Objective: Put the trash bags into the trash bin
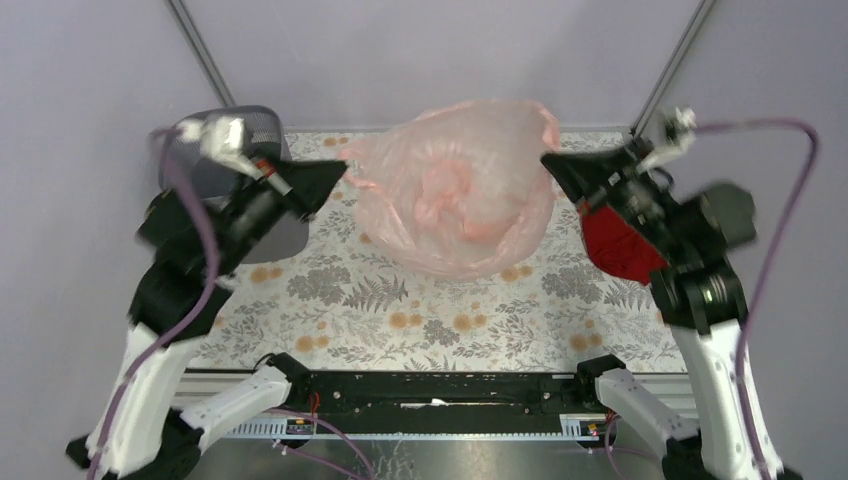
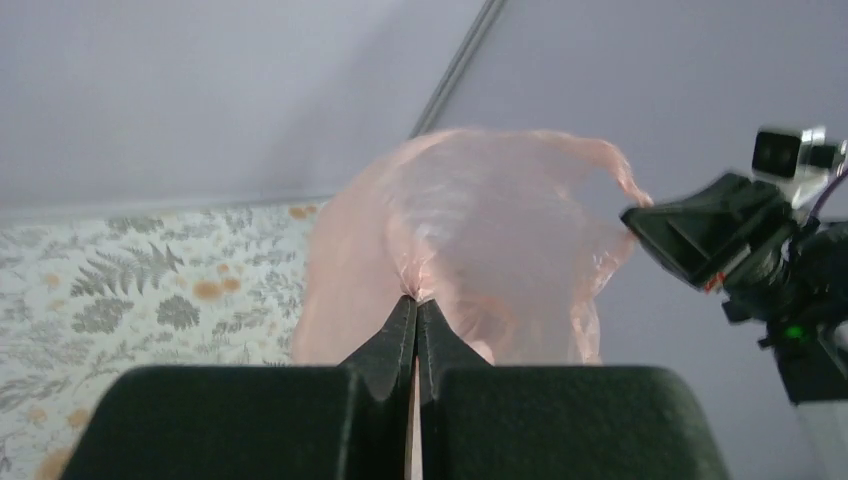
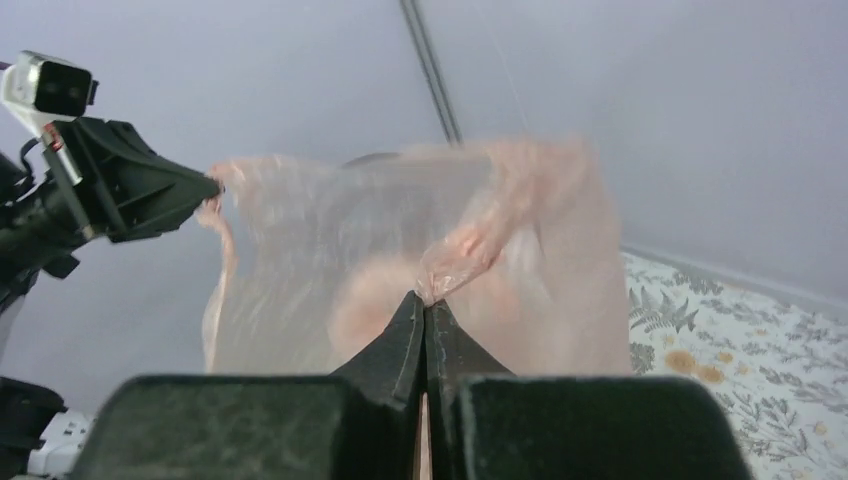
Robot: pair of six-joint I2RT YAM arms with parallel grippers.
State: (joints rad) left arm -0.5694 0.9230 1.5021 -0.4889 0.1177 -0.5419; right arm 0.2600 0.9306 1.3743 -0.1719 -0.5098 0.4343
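The pale-pink translucent trash bag (image 1: pixel 460 190) hangs spread open in the air between my two grippers, above the far middle of the table. My left gripper (image 1: pixel 345 168) is shut on the bag's left edge; in the left wrist view its tips (image 2: pixel 416 300) pinch a gather of film (image 2: pixel 480 230). My right gripper (image 1: pixel 545 160) is shut on the bag's right edge; in the right wrist view its tips (image 3: pixel 423 298) pinch the film (image 3: pixel 400 260). The dark wire-mesh trash bin (image 1: pixel 225 150) stands at the far left, mostly hidden behind my left arm.
A solid red cloth-like bundle (image 1: pixel 615 245) lies on the right under my right arm. The table carries a floral-patterned cloth (image 1: pixel 400 310). Two metal poles (image 1: pixel 205 50) rise at the back corners against the grey wall.
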